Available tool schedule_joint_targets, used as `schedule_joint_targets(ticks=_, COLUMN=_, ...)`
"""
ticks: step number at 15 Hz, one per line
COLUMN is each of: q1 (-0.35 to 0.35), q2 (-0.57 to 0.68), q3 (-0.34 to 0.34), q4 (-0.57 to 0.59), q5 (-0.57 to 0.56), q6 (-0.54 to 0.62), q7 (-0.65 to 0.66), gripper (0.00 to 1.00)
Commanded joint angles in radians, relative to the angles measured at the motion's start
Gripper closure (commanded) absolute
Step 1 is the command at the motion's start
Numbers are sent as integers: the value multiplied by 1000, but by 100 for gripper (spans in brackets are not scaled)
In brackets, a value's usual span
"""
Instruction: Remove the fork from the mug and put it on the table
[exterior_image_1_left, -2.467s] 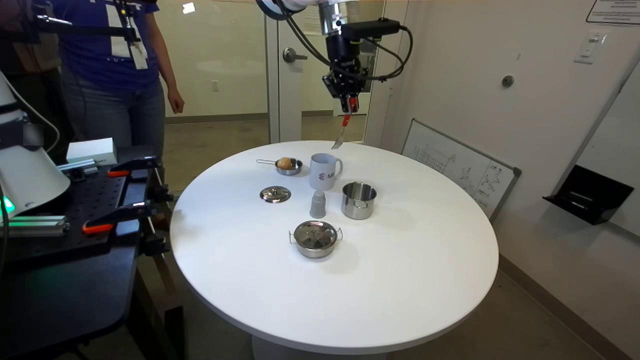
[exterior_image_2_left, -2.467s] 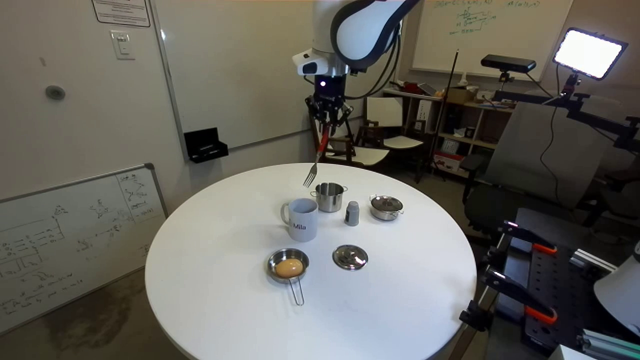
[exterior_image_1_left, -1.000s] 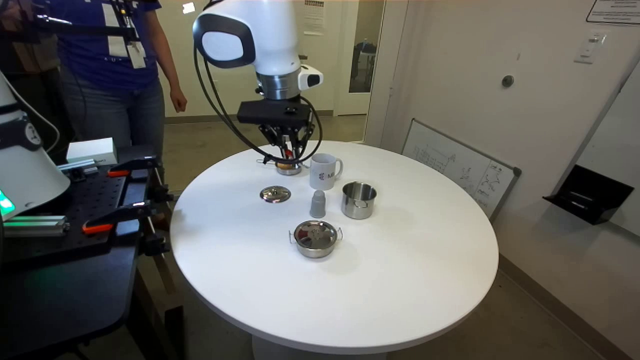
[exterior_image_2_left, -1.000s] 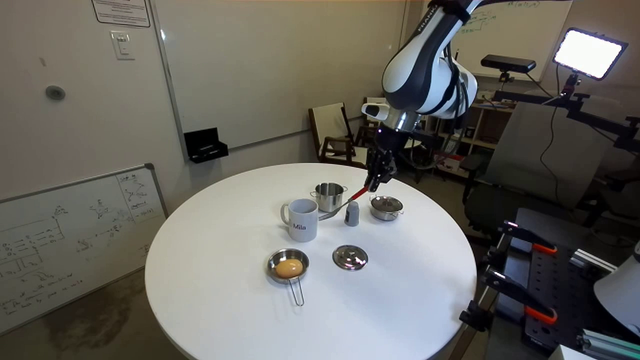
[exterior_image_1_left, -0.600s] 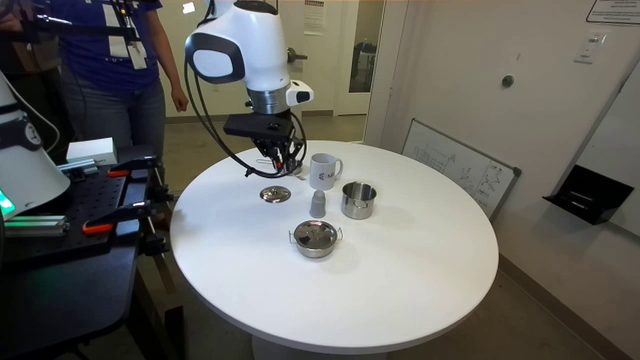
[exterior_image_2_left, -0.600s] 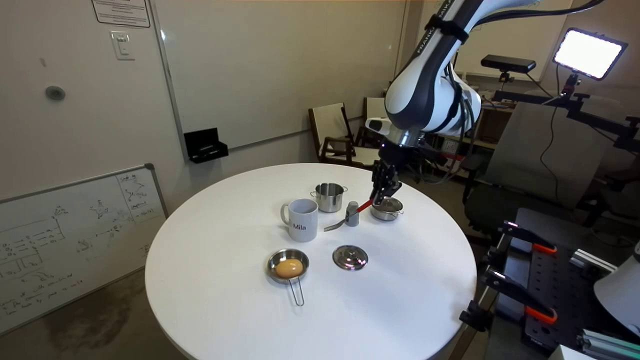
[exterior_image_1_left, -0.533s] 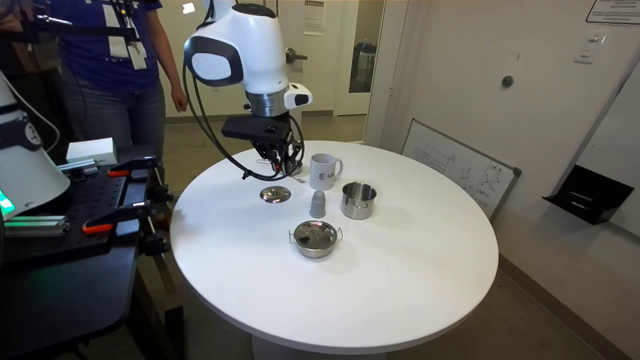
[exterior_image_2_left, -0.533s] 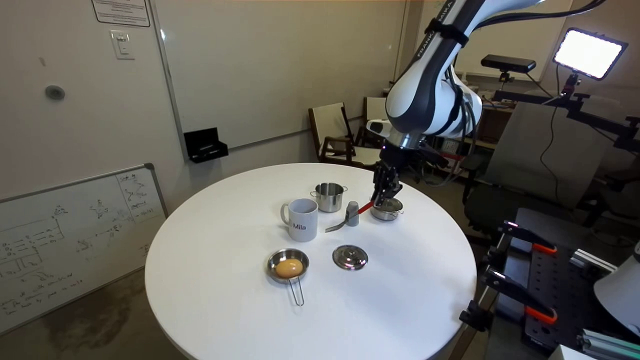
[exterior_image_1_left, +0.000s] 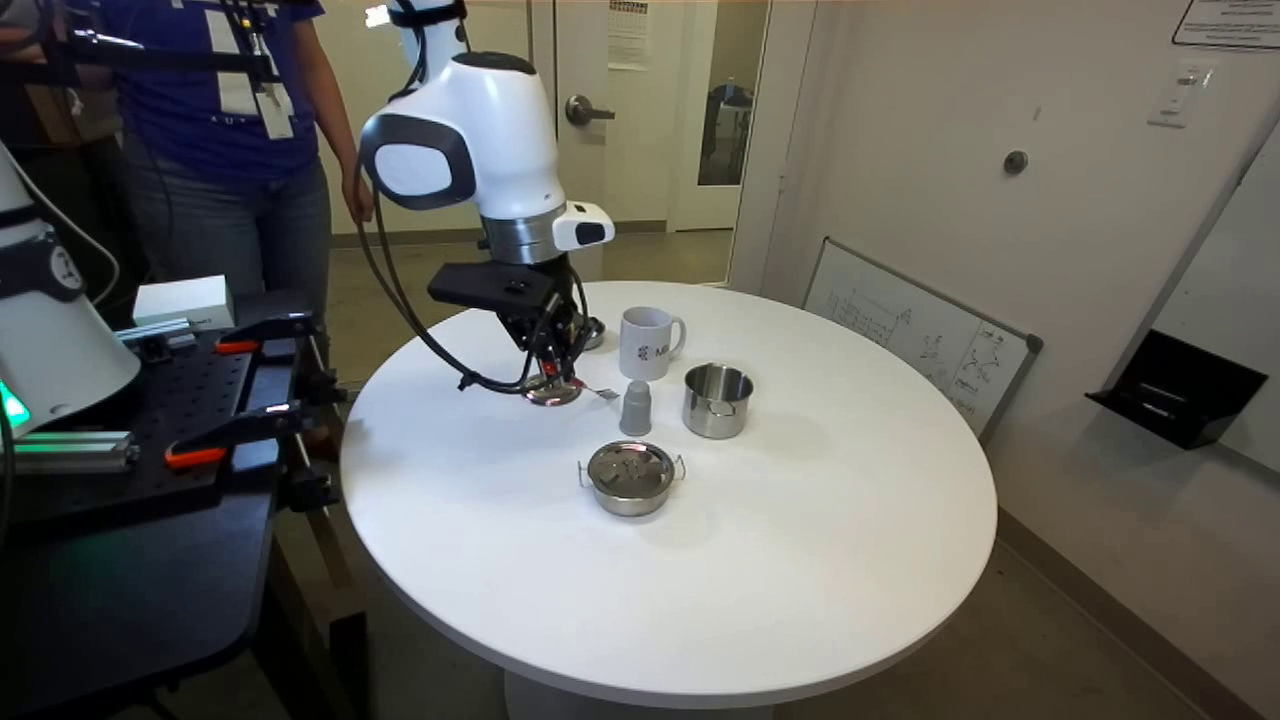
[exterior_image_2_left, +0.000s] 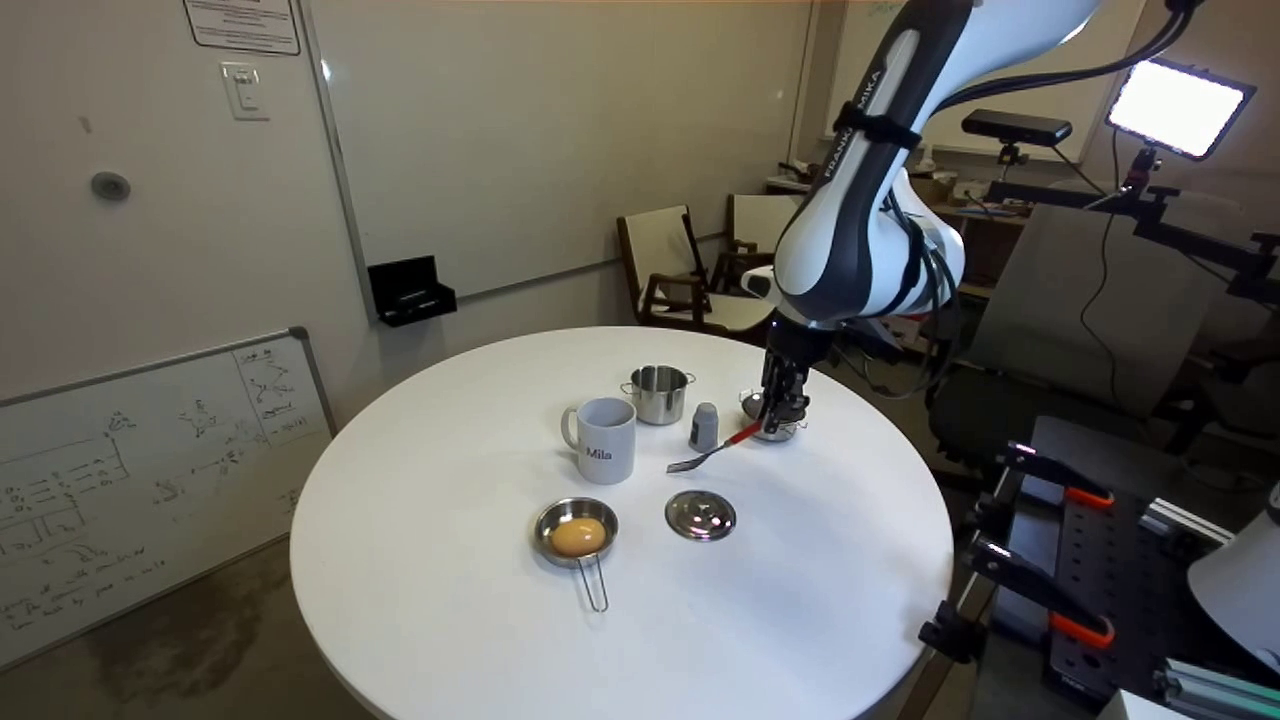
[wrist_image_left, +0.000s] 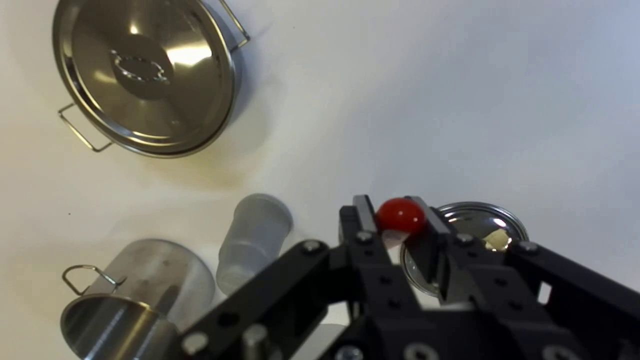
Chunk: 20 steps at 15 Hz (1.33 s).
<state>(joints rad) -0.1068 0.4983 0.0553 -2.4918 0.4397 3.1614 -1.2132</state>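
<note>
The fork has a red handle and steel tines. It shows in both exterior views. My gripper is shut on the handle, whose round red end sits between the fingertips in the wrist view. The fork is tilted, tines lowest, pointing toward the mug side, close above the white table; I cannot tell whether the tines touch it. The pale mug stands upright with the fork outside it. It also shows in an exterior view.
A grey shaker stands beside the fork. A loose steel lid lies near the tines. A lidded pot, a steel cup and a small pan holding an egg stand around. The pan is partly hidden by the gripper in an exterior view.
The gripper carried the fork from high above the table, past the mug, down to the lid and shaker. In the last half second it sank further and moved away from the mug.
</note>
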Motion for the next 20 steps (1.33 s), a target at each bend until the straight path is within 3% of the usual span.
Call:
schedule_joint_targets(ticks=1, q1=99, q2=41, q3=-77, q4=27, q5=9, q6=19, q7=57, gripper=95)
schedule_joint_targets(ticks=3, q1=134, q2=48, q3=-104, q4=34, q5=7, q6=9, q7=71, gripper=95)
schedule_joint_targets(ticks=4, q1=109, q2=45, q3=-107, q4=21, q5=-165, q6=11, q7=217, gripper=95)
schedule_joint_targets(ticks=5, q1=119, q2=48, q3=-119, q4=25, q5=-202, q6=4, q7=249, gripper=92)
schedule_joint_targets(ticks=6, q1=119, q2=53, q3=-127, q4=32, q5=-260, q6=-5, q7=304, gripper=56)
schedule_joint_targets(ticks=8, q1=110, q2=68, q3=-132, q4=44, q5=-353, q6=-14, q7=394, gripper=47)
schedule_joint_targets(ticks=10, q1=100, q2=89, q3=-130, q4=56, q5=-425, q6=-21, q7=467, gripper=65)
schedule_joint_targets(ticks=11, q1=96, q2=99, q3=-129, q4=63, q5=-457, q6=-24, q7=499, gripper=43)
schedule_joint_targets(ticks=12, q1=92, q2=106, q3=-128, q4=69, q5=-486, q6=-28, q7=527, gripper=27)
schedule_joint_targets(ticks=16, q1=106, q2=99, q3=-154, q4=85, q5=-587, q6=-42, q7=613, gripper=2)
schedule_joint_targets(ticks=20, q1=137, q2=-15, q3=-205, q4=85, q5=-717, q6=-120, q7=614, gripper=0)
